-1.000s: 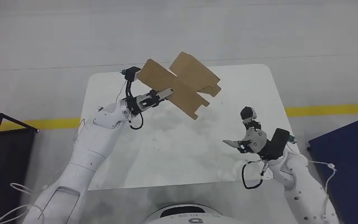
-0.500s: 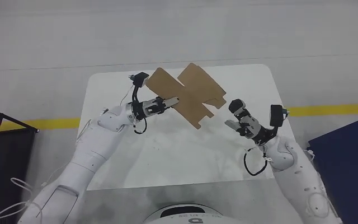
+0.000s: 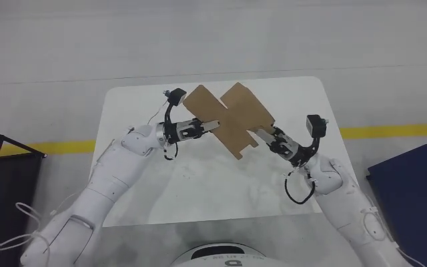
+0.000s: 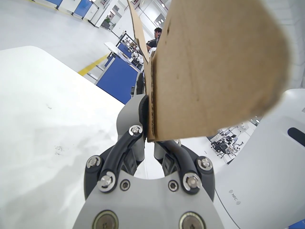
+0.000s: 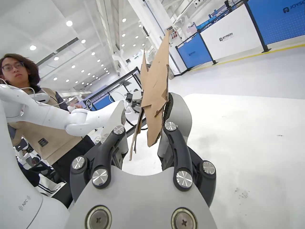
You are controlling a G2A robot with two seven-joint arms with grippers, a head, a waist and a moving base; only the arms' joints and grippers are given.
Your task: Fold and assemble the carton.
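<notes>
Clamping carton (image 3: 230, 113): left gripper (image 3: 211, 125); right gripper (image 3: 262, 134) fingers straddle corner, contact unclear.

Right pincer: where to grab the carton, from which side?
Probably its free edge opposite the left pincer, coming edge-on from the robot's right. The carton is a thin flat sheet held above the table, and that edge sits inside the open right pincer.

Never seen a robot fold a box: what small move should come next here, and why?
Probably closing the right gripper: it stands open astride one edge of the carton, while the left gripper, shut on the opposite side, holds it above the table. A second grip seems needed before folding.
</notes>
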